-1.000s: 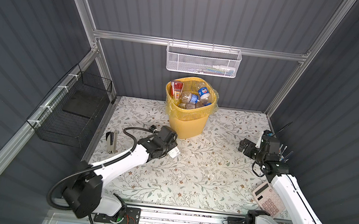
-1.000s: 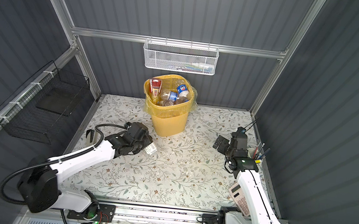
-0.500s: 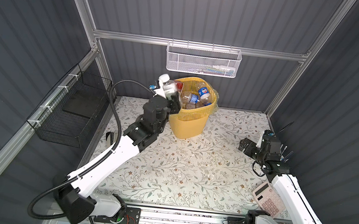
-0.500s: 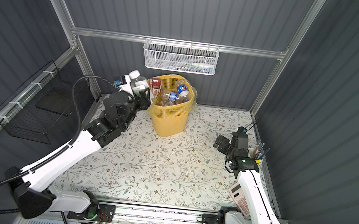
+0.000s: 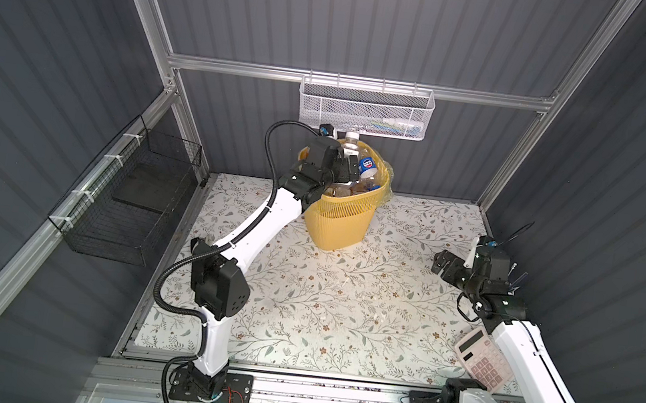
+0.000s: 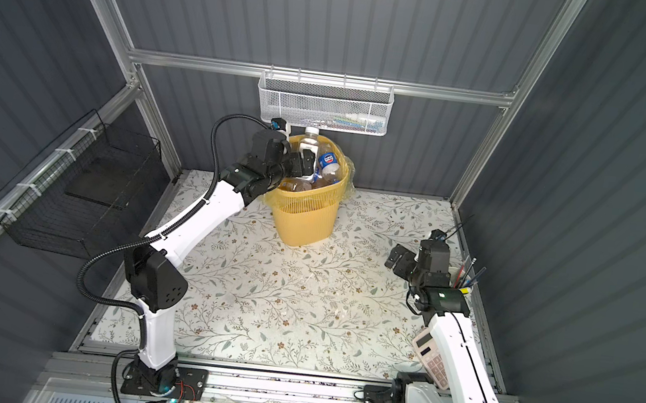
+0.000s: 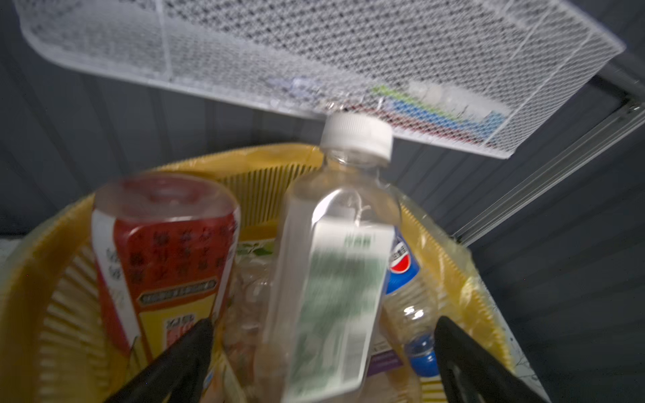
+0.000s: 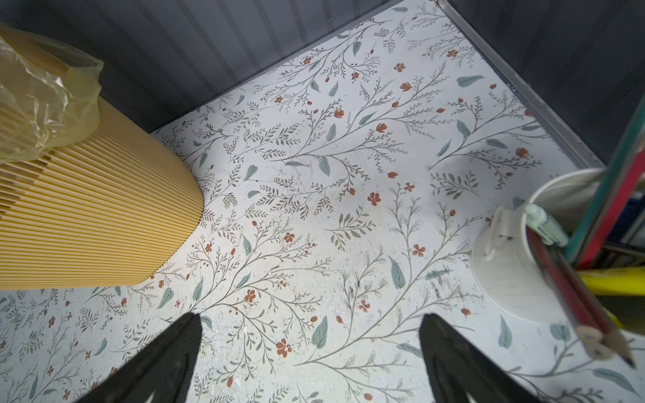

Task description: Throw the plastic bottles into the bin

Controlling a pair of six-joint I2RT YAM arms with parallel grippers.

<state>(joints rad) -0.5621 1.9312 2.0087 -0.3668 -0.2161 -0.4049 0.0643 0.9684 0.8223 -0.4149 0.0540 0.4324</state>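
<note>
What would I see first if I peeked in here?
The yellow bin by the back wall, heaped with bottles. Right over it the left hand is open around a white-capped bottle, not touching it. Just above hangs a white mesh basket.

I'm driving what looks like a lab test booth: grey ribbed panels [image 5: 335,16] in an aluminium frame [image 5: 245,68], left arm [image 5: 269,217] and right arm [image 5: 520,352] bolted to a rail [image 5: 331,390] before a floral tabletop [image 5: 343,297].
</note>
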